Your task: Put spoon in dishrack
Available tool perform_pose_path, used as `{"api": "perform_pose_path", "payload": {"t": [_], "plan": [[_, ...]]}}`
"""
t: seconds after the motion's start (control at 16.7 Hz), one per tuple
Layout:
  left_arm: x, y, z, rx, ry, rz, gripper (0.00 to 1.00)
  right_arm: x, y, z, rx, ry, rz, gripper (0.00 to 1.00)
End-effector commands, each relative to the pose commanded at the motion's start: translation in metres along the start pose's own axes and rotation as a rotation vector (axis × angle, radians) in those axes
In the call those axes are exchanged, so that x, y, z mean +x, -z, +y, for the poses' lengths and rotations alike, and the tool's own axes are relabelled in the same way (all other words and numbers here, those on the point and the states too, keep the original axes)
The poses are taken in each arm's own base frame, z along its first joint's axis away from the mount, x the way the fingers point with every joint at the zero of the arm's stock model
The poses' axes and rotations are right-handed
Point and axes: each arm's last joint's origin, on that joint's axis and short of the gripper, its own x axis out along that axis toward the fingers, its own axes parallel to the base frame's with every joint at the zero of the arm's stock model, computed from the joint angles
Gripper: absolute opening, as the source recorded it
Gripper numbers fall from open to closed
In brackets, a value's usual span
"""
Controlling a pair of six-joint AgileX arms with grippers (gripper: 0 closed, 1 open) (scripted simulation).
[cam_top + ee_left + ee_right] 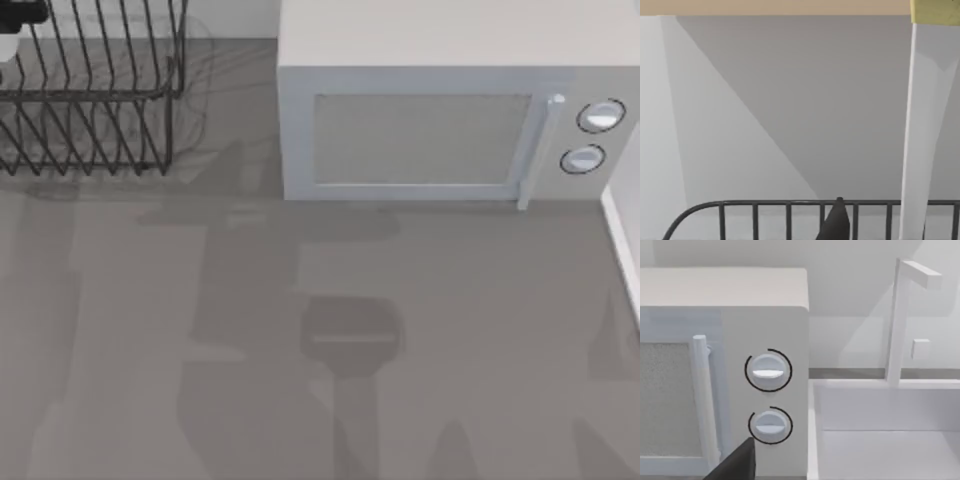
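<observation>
The black wire dishrack (90, 95) stands at the table's back left, and its top rail (790, 203) crosses the left wrist view. My left arm (20, 12) hangs over the rack's far left corner. A dark part of my left gripper (836, 222) rises just in front of the rail. Beside it runs a slim white shaft with a yellow end (917, 125), which looks like the spoon's handle; its bowl is out of view. A dark part of my right gripper (735, 465) points at the microwave's knob side.
A white microwave (440, 120) with a bar handle (535, 150) and two knobs (768, 371) fills the back middle and right. A white sink (880, 440) with a tall faucet (897, 320) adjoins it at the right.
</observation>
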Motion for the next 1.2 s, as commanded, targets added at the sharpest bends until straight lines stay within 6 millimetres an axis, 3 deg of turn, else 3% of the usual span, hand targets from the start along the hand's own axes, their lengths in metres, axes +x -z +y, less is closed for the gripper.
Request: {"api": "perform_pose_path", "payload": {"t": [0.06, 0.84, 1.2], "plan": [[0.0000, 0.0000, 0.0000, 0.000, 0.000, 0.000, 0.00, 0.0000, 0.0000, 0.0000, 0.000, 0.000, 0.000, 1.00], [0.0000, 0.0000, 0.0000, 0.000, 0.000, 0.000, 0.98, 0.0000, 0.0000, 0.0000, 0.000, 0.000, 0.000, 1.00], [0.0000, 0.0000, 0.0000, 0.000, 0.000, 0.000, 1.00, 0.0000, 0.0000, 0.0000, 0.000, 0.000, 0.000, 1.00]]}}
